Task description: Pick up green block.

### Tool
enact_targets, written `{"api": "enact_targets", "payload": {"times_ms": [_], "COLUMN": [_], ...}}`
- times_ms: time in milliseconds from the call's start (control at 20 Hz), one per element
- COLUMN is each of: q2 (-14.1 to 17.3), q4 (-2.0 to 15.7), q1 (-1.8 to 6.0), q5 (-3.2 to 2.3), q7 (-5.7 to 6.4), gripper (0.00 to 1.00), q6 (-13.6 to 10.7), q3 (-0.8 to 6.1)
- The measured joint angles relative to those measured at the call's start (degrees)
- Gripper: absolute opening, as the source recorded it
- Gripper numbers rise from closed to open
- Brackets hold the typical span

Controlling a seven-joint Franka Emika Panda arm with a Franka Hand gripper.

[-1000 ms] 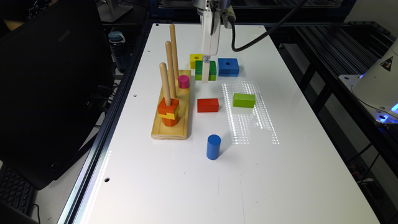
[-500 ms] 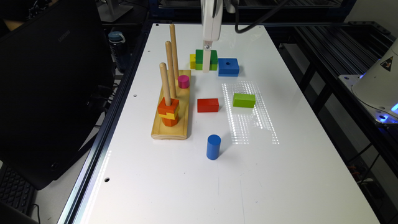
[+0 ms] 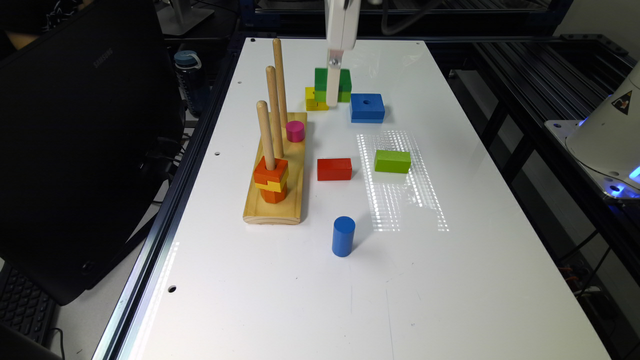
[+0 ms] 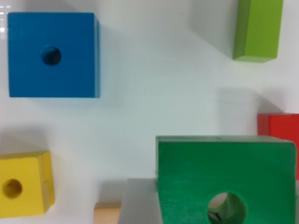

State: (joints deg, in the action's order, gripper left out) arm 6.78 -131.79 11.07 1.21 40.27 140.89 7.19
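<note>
Tool [image 3: 332, 90] clamped on the green block [image 3: 344, 81], lifted beside the blue holed block [image 3: 367, 107]; an off-centre grip could let it slip.

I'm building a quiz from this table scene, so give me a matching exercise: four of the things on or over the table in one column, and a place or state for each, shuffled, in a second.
Things:
1. green block
2. blue cylinder
3. pink cylinder
4. orange blocks

Places or states:
A. threaded on the shortest peg of the wooden base
B. standing upright alone on the white table, nearest the exterior camera
C. held up off the table in the claw
D. resting on the far end of the wooden base

Pairs: 1-C, 2-B, 3-D, 4-A
</note>
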Motion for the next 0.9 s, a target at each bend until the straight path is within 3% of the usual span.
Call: {"api": "enact_targets", "payload": {"times_ms": [300,600,900], "q2": [-0.58,-3.40,-4.20], "q4": [0.10,0.16,0.80], "q1": [0.00,0.00,0.00], "q5": [0.17,0.56,0.63], "q7": [0.00,-0.01,-0.01], "gripper": [0.00,0.00,0.00], "q6": [-0.34,-3.04,-4.16], "q3": [0.02,0.04,0.05]}}
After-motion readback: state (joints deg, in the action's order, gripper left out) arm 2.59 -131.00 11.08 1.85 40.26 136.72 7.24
